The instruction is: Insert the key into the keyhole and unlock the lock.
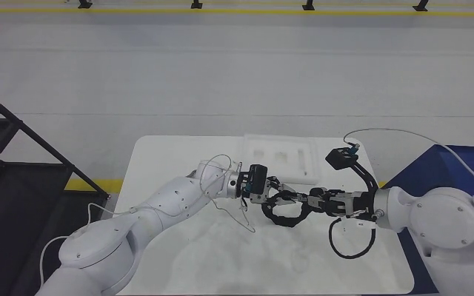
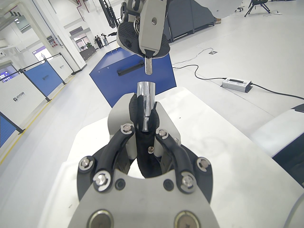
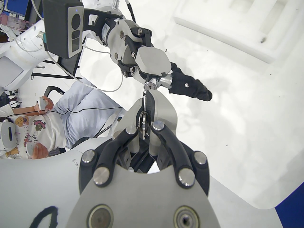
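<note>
While both arms hover above the white bench (image 1: 296, 260), the left gripper (image 2: 142, 107) has its jaws clamped on the chrome lock (image 2: 145, 93), keyhole end facing the right gripper (image 3: 148, 99), whose jaws pinch the key (image 2: 148, 66). Key tip and keyhole sit near, roughly in line, not touching. A white foam tray (image 1: 285, 157) lies behind.

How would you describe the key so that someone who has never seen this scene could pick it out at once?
Look above the middle of the white table. There the right gripper pinches the small silver metal key, blade poking out. Unlike the round chrome cylinder lock facing it across a gap in the left gripper, it is thin and flat.
</note>
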Controlling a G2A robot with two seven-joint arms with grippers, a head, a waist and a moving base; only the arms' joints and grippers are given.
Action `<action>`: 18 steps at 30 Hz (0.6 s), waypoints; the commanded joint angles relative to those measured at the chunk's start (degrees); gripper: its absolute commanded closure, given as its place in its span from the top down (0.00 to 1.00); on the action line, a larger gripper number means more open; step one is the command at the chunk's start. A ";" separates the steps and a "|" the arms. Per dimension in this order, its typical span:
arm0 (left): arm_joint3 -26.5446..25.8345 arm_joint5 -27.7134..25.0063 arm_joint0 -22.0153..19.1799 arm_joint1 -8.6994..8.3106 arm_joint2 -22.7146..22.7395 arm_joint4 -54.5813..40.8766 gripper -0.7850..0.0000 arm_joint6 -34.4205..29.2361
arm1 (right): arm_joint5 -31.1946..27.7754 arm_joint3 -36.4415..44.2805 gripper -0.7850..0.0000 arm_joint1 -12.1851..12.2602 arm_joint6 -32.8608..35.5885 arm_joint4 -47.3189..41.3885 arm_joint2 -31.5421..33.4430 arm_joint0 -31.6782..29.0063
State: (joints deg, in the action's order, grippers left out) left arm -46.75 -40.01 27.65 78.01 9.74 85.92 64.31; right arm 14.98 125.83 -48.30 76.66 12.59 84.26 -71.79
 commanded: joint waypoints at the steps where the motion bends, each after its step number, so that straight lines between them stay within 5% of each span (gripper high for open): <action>1: 0.00 0.00 0.00 0.00 0.00 0.00 0.00 0.00 | 0.00 0.00 0.01 0.00 0.00 0.00 0.00 0.00; 18: -4.28 -0.05 2.58 -3.35 3.84 5.74 0.00 -0.42 | -3.72 2.70 0.00 0.75 -0.50 3.94 0.24 -2.32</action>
State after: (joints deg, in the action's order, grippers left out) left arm -50.73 -40.40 30.27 74.93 13.49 90.28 63.47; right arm 11.45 128.08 -47.60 76.07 16.28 84.55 -74.01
